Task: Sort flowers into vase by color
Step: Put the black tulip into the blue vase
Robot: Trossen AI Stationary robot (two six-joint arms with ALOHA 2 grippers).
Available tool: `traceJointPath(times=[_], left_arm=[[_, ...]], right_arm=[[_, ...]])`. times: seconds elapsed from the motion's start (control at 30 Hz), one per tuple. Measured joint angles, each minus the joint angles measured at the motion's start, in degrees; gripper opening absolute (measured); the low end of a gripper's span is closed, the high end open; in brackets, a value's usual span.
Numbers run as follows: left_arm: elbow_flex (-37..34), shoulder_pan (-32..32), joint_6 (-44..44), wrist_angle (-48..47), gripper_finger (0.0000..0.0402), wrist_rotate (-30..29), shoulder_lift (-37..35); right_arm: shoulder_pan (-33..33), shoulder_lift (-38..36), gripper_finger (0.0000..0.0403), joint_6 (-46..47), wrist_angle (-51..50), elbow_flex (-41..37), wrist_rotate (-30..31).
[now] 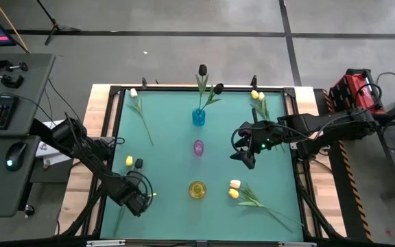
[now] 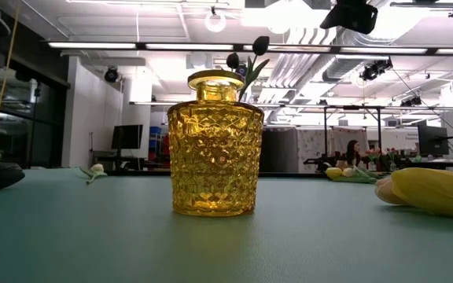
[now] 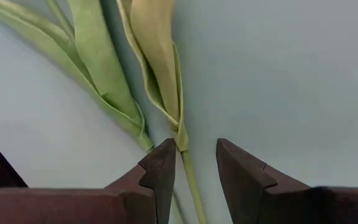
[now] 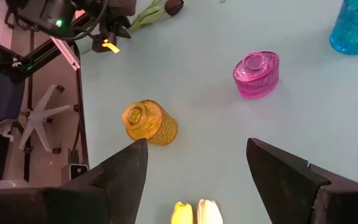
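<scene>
My left gripper [image 1: 141,204] is low at the table's near left, open. In the left wrist view its fingers [image 3: 194,149] stand on either side of a thin green stem [image 3: 188,177] just below its leaves [image 3: 157,56]. That stem and the one beside it lead to a yellow head [image 1: 129,161] and a near-black head [image 1: 138,164] lying side by side. My right gripper [image 1: 242,156] hovers open right of centre, above the table [image 4: 194,152]. The blue vase [image 1: 198,116] holds two near-black tulips [image 1: 202,70]. The pink vase [image 1: 198,147] and the yellow vase [image 1: 197,190] stand in line nearer.
A pale tulip [image 1: 134,92] lies at the far left and a yellow and a pale one at the far right. A yellow and a pale tulip [image 1: 234,189] lie right of the yellow vase, stems running toward the near right corner. A black frame [image 1: 115,110] rims the green mat.
</scene>
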Motion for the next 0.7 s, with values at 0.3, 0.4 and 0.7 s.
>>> traceJointPath(times=[0.3, 0.4, 0.7], left_arm=[[-0.9, 1.9, 5.7, 2.4, 0.0066, -0.1, -0.1], [-0.2, 2.5, 10.1, 2.4, 0.0014, -2.9, -0.7], [6.1, 9.3, 20.9, -4.2, 0.0002, -32.0, -12.7]], right_arm=[[0.0, 0.0, 0.0261, -0.4, 0.0, 0.0, -0.6], [0.0, 0.0, 0.0261, -0.5, 0.0, 0.0, -1.5], [0.0, -2.9, 0.0261, 0.4, 6.2, 0.0, -8.9]])
